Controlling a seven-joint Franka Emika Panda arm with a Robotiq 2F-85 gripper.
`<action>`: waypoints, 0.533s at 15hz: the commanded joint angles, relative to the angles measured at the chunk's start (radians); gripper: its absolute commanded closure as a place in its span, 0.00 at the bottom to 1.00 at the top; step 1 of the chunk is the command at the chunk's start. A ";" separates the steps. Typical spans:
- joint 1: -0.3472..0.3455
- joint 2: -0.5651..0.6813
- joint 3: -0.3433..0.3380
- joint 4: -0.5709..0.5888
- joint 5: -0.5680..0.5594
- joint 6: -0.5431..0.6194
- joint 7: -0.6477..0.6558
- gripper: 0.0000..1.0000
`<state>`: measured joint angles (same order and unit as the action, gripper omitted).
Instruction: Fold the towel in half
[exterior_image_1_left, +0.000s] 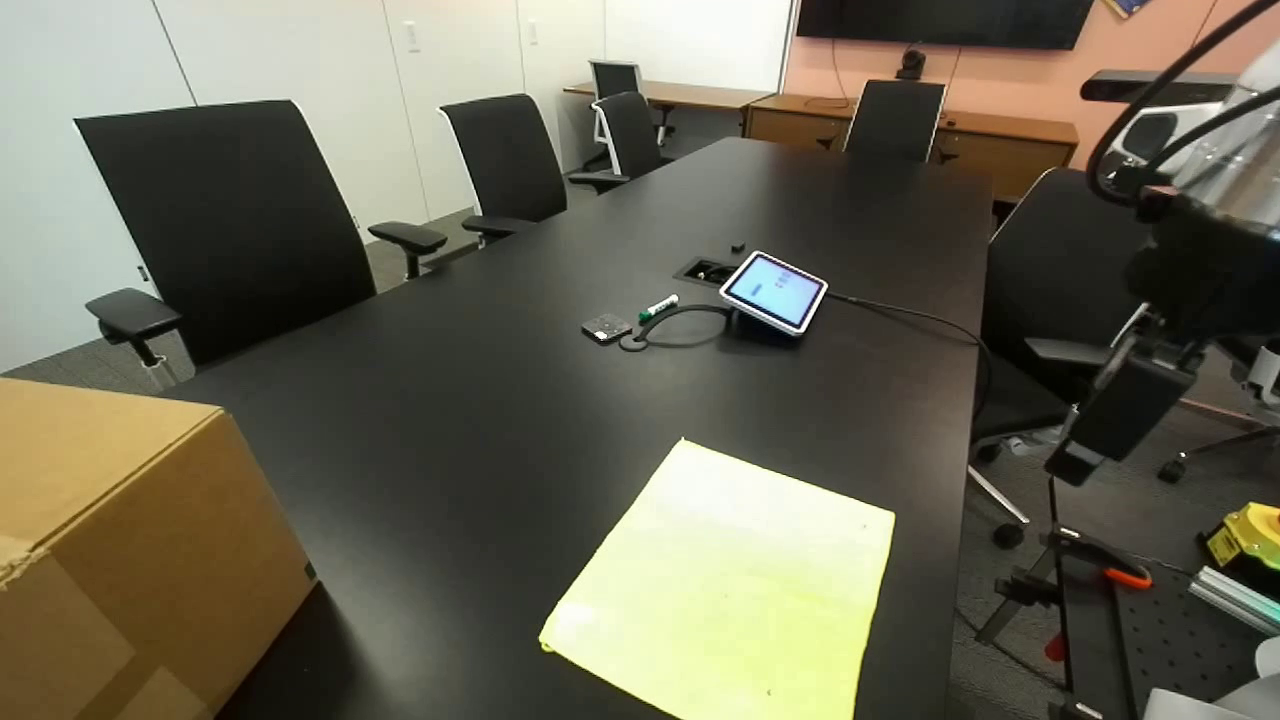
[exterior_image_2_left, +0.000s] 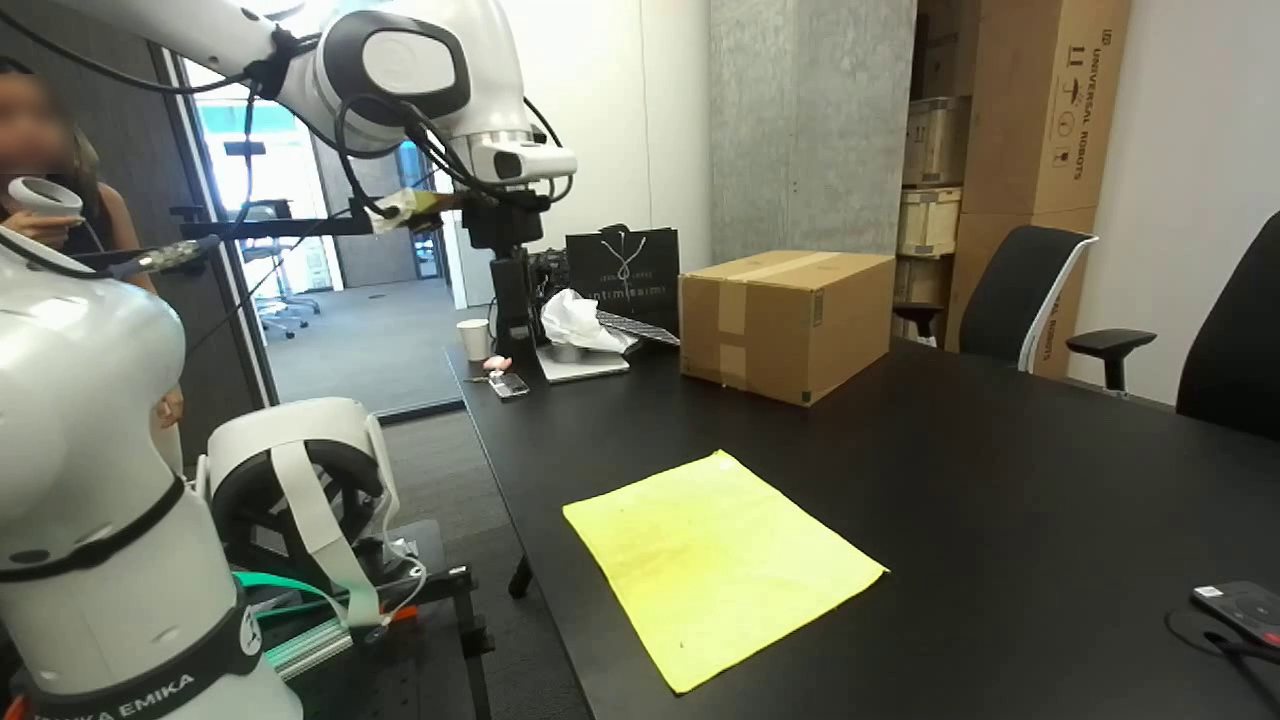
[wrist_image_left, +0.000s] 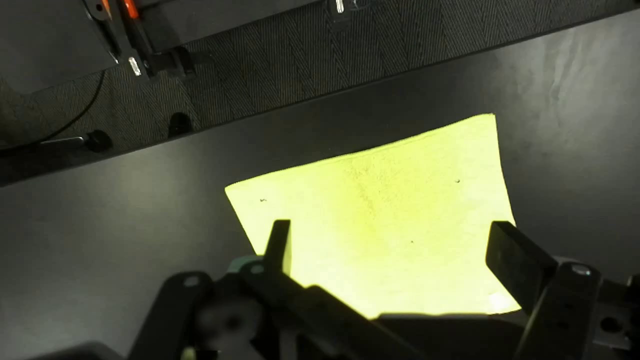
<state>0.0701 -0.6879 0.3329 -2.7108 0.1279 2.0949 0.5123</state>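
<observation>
towel (exterior_image_2_left: 725, 565): lies flat and spread out on the dark table (exterior_image_2_left: 1020, 500), near one edge of it, with all four corners showing in an exterior view; the cardboard box (exterior_image_2_left: 760, 320) stands apart from it.
gripper (wrist_image_left: 392, 221): fingers (wrist_image_left: 520, 260) set wide, nothing pinched between them; we see it raised clear of the towel.
folding done: none that we can make out; no side is turned over onto another, so we judge the task to be at its very start.
folding left: all of it, as we read it; come down to an edge or corner, pinch it, lift it, carry it across, lay it on the opposite side and let go.
corners: we would want them to meet neatly for a true half; the towel looks thin and may slip.
</observation>
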 joint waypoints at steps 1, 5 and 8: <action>-0.046 0.117 -0.028 -0.011 -0.040 0.167 -0.015 0.00; -0.087 0.272 -0.069 -0.043 -0.056 0.361 -0.010 0.00; -0.111 0.385 -0.106 -0.049 -0.064 0.452 -0.010 0.00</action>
<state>-0.0240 -0.4145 0.2627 -2.7660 0.0816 2.4507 0.5071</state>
